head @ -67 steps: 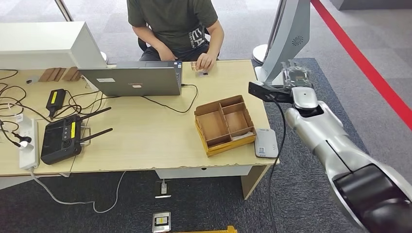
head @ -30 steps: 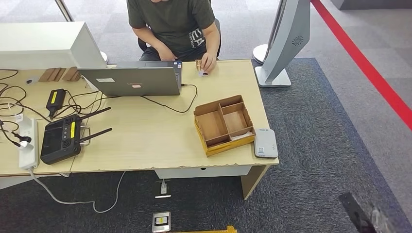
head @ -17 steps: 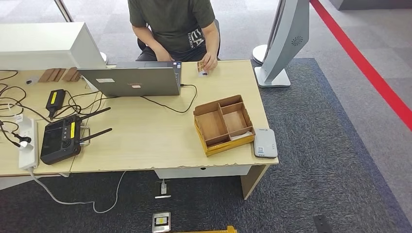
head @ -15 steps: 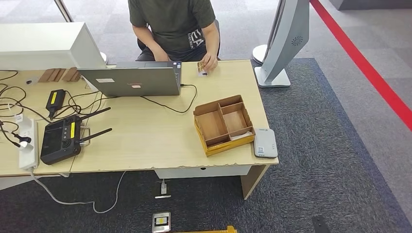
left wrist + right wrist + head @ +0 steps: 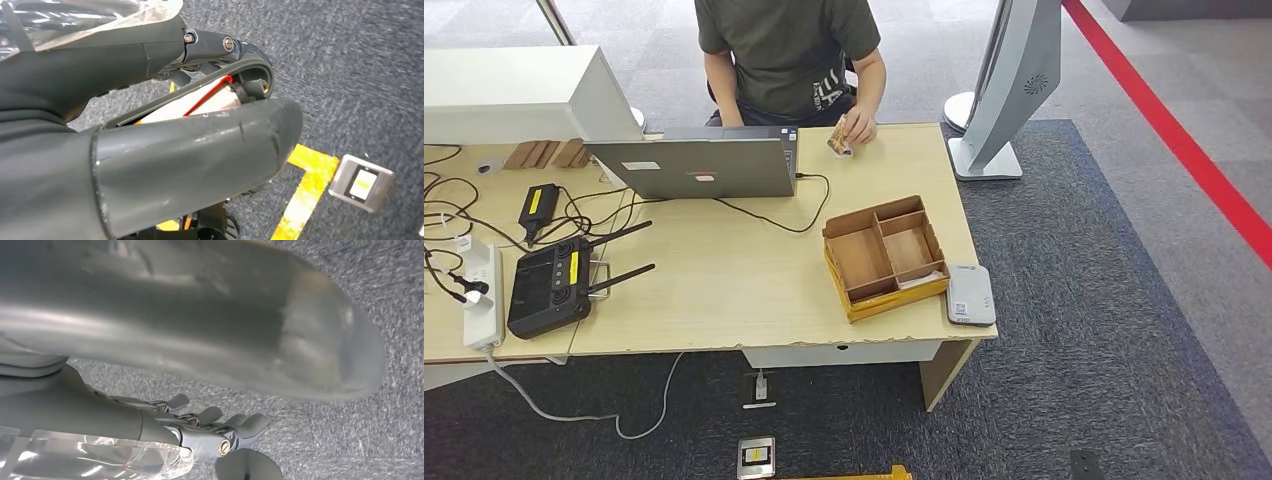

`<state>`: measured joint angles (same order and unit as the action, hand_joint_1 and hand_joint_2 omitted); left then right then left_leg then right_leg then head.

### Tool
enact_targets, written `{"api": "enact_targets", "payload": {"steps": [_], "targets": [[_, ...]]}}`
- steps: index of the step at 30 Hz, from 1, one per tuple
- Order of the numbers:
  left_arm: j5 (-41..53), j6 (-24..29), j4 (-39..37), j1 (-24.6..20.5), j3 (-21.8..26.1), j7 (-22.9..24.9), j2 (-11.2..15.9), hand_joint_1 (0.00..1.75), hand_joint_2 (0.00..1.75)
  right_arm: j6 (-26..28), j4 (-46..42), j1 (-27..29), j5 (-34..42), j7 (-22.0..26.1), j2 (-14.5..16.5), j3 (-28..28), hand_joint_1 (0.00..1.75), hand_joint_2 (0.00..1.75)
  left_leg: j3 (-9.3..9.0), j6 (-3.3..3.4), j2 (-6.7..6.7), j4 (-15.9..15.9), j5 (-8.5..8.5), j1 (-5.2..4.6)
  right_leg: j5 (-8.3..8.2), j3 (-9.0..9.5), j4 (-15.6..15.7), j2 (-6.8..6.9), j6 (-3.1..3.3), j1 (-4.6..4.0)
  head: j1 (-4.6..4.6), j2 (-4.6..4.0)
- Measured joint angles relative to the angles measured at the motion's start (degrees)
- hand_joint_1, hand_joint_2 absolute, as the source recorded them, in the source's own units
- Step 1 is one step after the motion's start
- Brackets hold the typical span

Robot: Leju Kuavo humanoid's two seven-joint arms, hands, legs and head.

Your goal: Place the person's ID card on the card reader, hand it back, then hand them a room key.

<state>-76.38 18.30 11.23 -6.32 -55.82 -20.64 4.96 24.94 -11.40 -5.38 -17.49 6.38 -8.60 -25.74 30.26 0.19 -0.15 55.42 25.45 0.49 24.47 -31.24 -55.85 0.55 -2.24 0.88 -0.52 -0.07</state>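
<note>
Dropped from the desk, right hand (image 5: 200,425) hangs over carpet, fingers apart — ID card (image 5: 837,141) far off, in person's hand (image 5: 856,127).

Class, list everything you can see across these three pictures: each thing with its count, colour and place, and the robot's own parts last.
Desk: one, pale wood, centre.
Laptop: one, grey, desk's far side.
Tray: one, brown, partitioned, desk's right part.
Card reader: one, pale grey, right of tray.
Card: one, held by person at desk's far edge.
Person: one, dark green shirt, behind desk.
Controller: one, black, desk's left.
Power strip: one, white, left edge.
Monitor stand: one, grey, on carpet right.
Left hand: grey, above carpet.
Right hand: grey, fingers apart, above carpet.
</note>
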Motion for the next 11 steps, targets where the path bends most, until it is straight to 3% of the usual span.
{"api": "enact_targets", "payload": {"steps": [11], "targets": [[-2.5, -3.9, 0.0, 0.3, 1.4, 1.3, 0.4, 0.0, 0.0, 0.5, 0.7, 0.0, -1.0, -1.2, 2.0, -0.7, 0.0, 0.0, 0.0, 0.0, 0.0, 0.0, 0.0, 0.0, 0.0, 0.01, 0.0, 0.0, 0.0, 0.0, 0.0, 0.0]]}}
